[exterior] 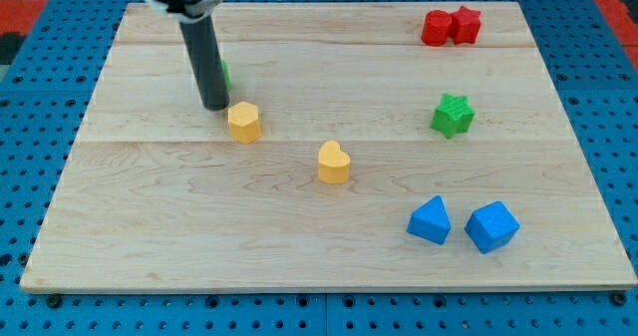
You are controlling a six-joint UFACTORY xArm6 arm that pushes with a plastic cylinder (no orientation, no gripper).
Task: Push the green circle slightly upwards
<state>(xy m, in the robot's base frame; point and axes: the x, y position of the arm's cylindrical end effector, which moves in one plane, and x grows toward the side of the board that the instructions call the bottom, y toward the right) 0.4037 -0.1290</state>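
Board: a pale wooden board [299,226] lies before me on a blue pegboard table [608,97].
Yellow blocks: a yellow hexagon block [244,122] sits left of centre; a yellow heart block [334,163] lies near it, lower and to the view's right.
Red blocks: a red block [436,28] and a red star block [466,24] touch at the view's top right.
Green star block [453,115]: alone, below the red pair.
Blue blocks: a blue triangle block [430,220] and a blue cube block [491,226] sit just beside each other at the view's bottom right.
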